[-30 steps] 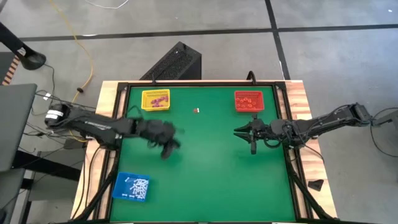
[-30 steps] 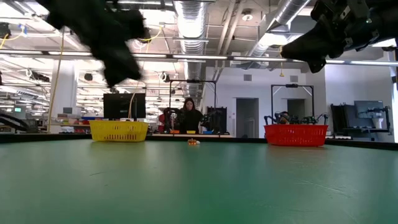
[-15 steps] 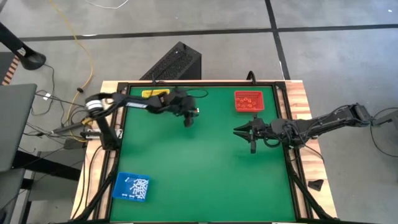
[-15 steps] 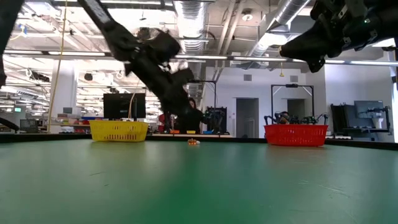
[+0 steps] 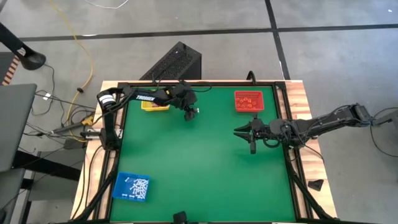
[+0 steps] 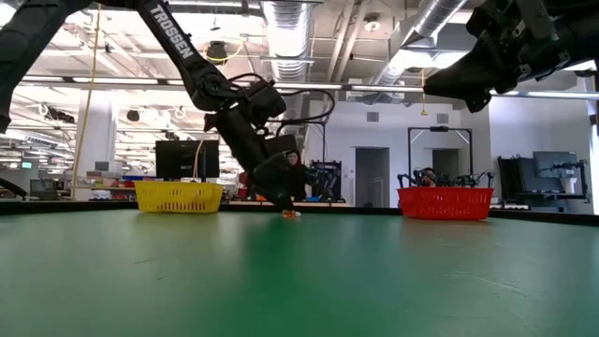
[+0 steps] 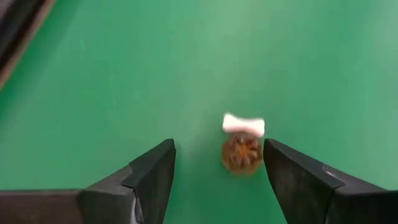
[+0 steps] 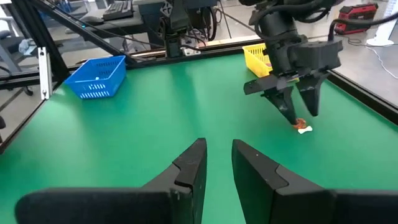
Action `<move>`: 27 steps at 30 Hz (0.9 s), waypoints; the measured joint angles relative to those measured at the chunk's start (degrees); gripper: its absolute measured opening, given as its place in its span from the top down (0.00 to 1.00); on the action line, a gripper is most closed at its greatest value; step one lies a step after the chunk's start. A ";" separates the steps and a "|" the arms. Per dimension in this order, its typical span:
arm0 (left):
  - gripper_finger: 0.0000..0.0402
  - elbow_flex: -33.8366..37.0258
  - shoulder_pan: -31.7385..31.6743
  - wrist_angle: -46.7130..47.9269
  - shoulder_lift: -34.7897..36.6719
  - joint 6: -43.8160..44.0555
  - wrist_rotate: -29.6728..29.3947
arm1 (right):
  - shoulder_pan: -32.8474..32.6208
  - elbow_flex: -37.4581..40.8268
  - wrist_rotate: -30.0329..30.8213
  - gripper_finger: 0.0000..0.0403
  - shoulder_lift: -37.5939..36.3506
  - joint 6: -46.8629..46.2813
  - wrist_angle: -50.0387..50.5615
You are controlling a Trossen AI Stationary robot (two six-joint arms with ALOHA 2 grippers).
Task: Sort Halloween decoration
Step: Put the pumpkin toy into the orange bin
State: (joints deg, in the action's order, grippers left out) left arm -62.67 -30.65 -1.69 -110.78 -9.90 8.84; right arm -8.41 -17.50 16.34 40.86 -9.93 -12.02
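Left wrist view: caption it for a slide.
Open left gripper poised around an orange trinket touching a white bone-shaped trinket on green table.

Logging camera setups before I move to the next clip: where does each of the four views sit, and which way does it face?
High: overhead, straight down on the table; both arms show.
Low: table height, level towards the room; left tool at the trinkets, right arm at the top.
Left wrist: down past its open fingers at the orange trinket and white trinket.
Right wrist: across the table past the right tool.
Shared: the right wrist and high views both show the blue tray.
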 joint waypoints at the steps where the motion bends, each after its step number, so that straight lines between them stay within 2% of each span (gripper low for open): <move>1: 0.42 0.00 0.00 0.82 0.00 0.01 -0.06 | 0.09 0.00 0.00 0.73 0.00 0.08 0.05; 20: 0.42 0.09 2.63 2.18 0.00 -0.49 1.12 | 0.73 0.00 0.00 0.73 0.00 -0.29 -0.61; 27: 0.42 0.09 3.23 1.85 0.02 0.10 -1.76 | 0.71 0.00 0.00 0.73 0.00 -0.28 -0.63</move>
State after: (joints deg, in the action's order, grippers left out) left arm -62.59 -27.42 0.16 -110.76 -9.80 7.08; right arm -7.70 -17.50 16.34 40.86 -10.20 -12.64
